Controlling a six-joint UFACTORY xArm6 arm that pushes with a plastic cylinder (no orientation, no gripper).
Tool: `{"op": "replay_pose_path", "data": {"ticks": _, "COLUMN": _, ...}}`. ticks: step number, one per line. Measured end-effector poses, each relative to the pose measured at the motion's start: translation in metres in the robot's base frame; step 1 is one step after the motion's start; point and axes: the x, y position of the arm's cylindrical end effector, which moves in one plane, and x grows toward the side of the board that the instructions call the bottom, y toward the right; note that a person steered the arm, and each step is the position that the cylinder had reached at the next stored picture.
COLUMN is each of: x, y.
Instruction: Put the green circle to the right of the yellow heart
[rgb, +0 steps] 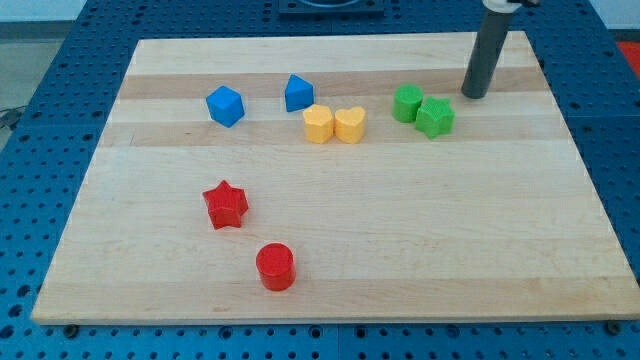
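My tip (474, 96), a bare rod with no jaws to part or close, sits just up-right of the green circle (407, 104), which looks light, rigid and slidey, best nudged leftward on its far side toward the yellow heart (350, 125)

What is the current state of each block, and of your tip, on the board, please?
green circle: touching the green star, apart from the yellow heart.
green star: beside the circle.
yellow heart: touching the yellow hexagon.
blue cube: alone.
blue triangle: alone.
red star: alone.
red cylinder: alone.
my tip: touching no block.
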Motion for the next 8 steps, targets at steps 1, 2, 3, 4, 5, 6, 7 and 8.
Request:
{"op": "replay_pose_path", "data": {"ticks": 1, "x": 0.0, "y": -0.02}}
{"op": "replay_pose_path", "data": {"ticks": 2, "x": 0.0, "y": -0.038}}
{"op": "replay_pose_path", "data": {"ticks": 3, "x": 0.0, "y": -0.049}}
{"op": "replay_pose_path", "data": {"ticks": 4, "x": 0.004, "y": -0.059}}
{"op": "replay_pose_path", "data": {"ticks": 5, "x": 0.012, "y": -0.068}}
{"op": "replay_pose_path", "data": {"ticks": 6, "x": 0.02, "y": -0.077}}
{"op": "replay_pose_path", "data": {"ticks": 7, "x": 0.029, "y": -0.087}}
{"op": "replay_pose_path", "data": {"ticks": 8, "x": 0.029, "y": -0.088}}
